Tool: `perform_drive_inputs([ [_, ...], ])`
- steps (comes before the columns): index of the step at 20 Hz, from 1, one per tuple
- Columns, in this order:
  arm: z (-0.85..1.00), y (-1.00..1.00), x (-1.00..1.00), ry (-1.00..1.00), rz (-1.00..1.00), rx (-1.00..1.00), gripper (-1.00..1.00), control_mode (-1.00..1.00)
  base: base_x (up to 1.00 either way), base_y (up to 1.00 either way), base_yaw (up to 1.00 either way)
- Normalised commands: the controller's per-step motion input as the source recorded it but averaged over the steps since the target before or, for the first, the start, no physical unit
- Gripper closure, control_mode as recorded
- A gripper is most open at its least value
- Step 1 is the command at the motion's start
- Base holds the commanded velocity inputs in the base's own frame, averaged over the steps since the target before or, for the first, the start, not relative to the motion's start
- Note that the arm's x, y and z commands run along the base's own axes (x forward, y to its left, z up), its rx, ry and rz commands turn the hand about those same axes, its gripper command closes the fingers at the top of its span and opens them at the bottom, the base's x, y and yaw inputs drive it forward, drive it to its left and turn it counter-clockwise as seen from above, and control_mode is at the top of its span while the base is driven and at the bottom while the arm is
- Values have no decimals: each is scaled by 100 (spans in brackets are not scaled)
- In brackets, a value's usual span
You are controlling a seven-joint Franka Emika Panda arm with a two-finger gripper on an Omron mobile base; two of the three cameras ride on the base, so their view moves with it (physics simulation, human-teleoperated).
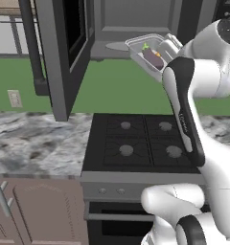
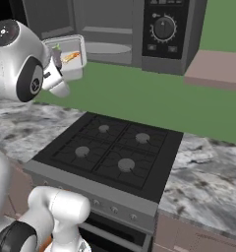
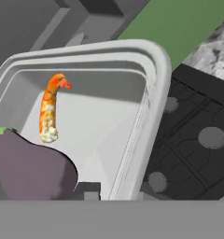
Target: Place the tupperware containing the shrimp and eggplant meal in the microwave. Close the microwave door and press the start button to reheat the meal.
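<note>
The tupperware [image 1: 137, 47] hangs tilted in the air in front of the microwave's [image 1: 136, 19] open cavity, above the back of the stove. My gripper [image 1: 166, 48] is shut on its near rim. Inside the tub lie the dark purple eggplant [image 1: 153, 58] and the orange shrimp [image 3: 49, 109]. The microwave door [image 1: 64, 52] stands swung open to the left. The pale turntable plate [image 2: 107, 48] sits just behind the tupperware [image 2: 73, 54], and the dial panel [image 2: 164, 27] is at the right. In the hand view one fingertip [image 3: 88, 190] shows at the rim [image 3: 153, 65] beside the eggplant [image 3: 30, 168].
A black four-burner stove [image 1: 141, 139] lies below the arm, flanked by marble counter [image 1: 35, 139] on both sides. The green wall carries a socket [image 1: 14, 98]. A brown shelf [image 2: 216, 69] sits right of the microwave [image 2: 139, 29]. Cabinet doors [image 1: 35, 210] are at lower left.
</note>
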Motion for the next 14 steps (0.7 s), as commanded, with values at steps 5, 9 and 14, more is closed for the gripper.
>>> perform_drive_inputs([
  [5, 16, 0, 42, 0, 0, -7, 100, -100, 0, 0, 0],
  [9, 23, 0, 43, 0, 0, -7, 100, -100, 0, 0, 0],
  [14, 26, -2, 44, -1, 0, -2, 100, -100, 0, 0, 0],
])
